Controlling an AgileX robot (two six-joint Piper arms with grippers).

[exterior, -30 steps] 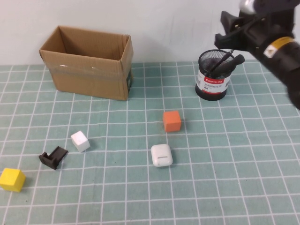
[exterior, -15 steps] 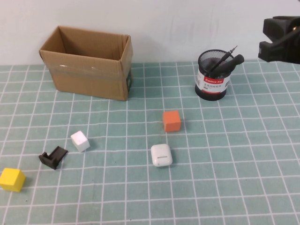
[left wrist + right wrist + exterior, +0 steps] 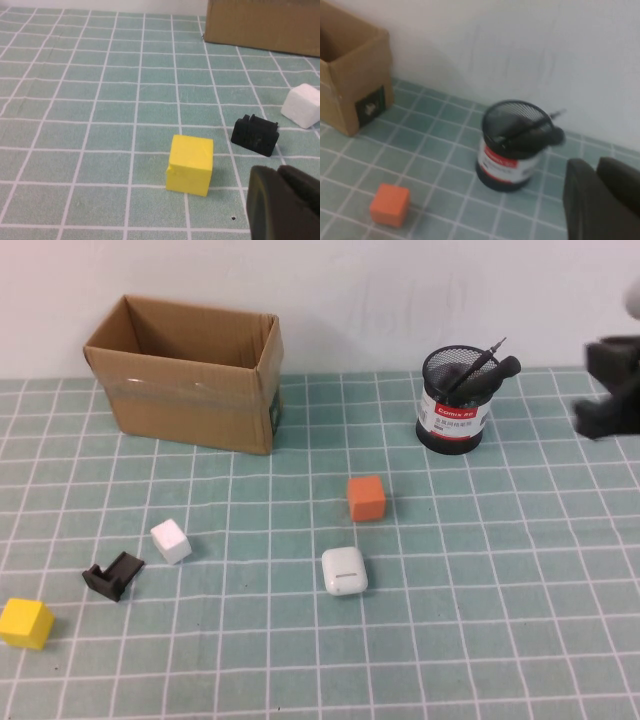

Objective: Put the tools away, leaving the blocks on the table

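Note:
Two tools stand in a black mesh pen cup (image 3: 454, 405): a thick black-handled screwdriver (image 3: 497, 369) and a thin black pen-like one (image 3: 487, 352). The cup also shows in the right wrist view (image 3: 511, 150). My right gripper (image 3: 603, 390) (image 3: 596, 169) hangs shut and empty to the right of the cup. The orange block (image 3: 366, 498) (image 3: 390, 204), white block (image 3: 171, 540) (image 3: 301, 104) and yellow block (image 3: 26, 623) (image 3: 190, 164) lie on the table (image 3: 500, 590). My left gripper (image 3: 276, 174) is shut and empty, close to the yellow block.
An open cardboard box (image 3: 190, 375) stands at the back left. A white earbud case (image 3: 344, 571) lies in front of the orange block. A small black bracket (image 3: 112, 575) (image 3: 255, 135) sits between the white and yellow blocks.
My right gripper has pulled away from above the pen cup, moving right and slightly up, and its jaws have shut. Both screwdrivers stay in the cup. The left arm has not moved.

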